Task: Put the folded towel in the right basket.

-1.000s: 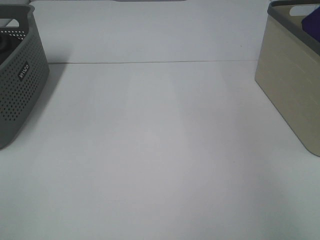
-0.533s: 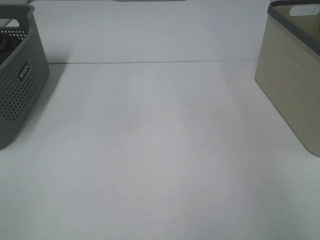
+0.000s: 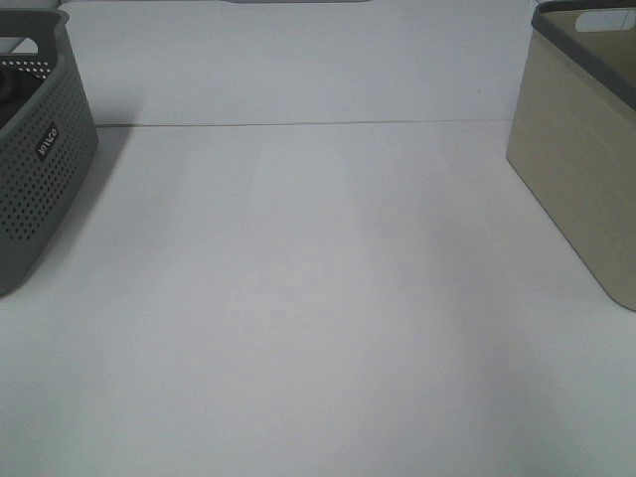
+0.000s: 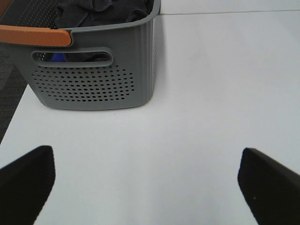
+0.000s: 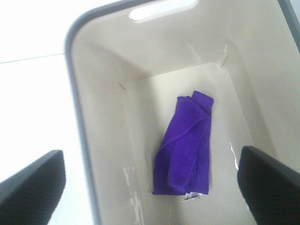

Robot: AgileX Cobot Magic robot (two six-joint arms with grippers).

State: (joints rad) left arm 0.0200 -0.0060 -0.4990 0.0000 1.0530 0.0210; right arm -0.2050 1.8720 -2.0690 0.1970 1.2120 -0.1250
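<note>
Lying in beige basket [image 5: 93,140]: purple towel [image 5: 185,145]

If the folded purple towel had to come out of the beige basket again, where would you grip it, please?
Probably from straight above, pinching across the narrow width of the folded purple towel near its middle: it lies flat on the floor of the beige basket, whose tall walls block any sideways approach.

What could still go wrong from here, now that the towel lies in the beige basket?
1. The right gripper hangs open above the basket; a careless retreat might clip its rim and shift it.
2. The towel looks partly unfolded, so the fold may not count as neat.
</note>
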